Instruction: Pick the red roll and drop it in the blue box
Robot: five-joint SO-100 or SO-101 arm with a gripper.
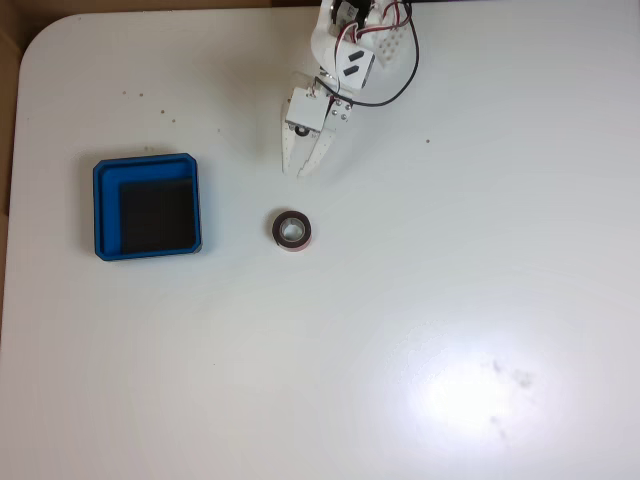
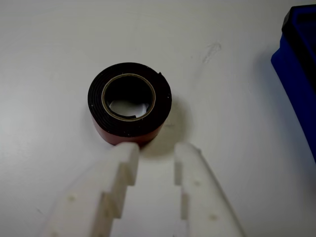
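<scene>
Surface: white table (image 1: 450, 300), a few dark specks.
Gripper (image 1: 300, 172): narrowly parted, holding nothing, above the roll in the fixed view.
Roll (image 1: 291, 230): flat on the table, apart from the fingertips (image 2: 129, 150).
Box (image 1: 104, 205): left of the roll, well apart.

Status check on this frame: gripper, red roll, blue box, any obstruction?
Gripper open, empty, fingers just short of the red roll. Roll flat on the table, not in the blue box. Nothing between roll and box.
</scene>
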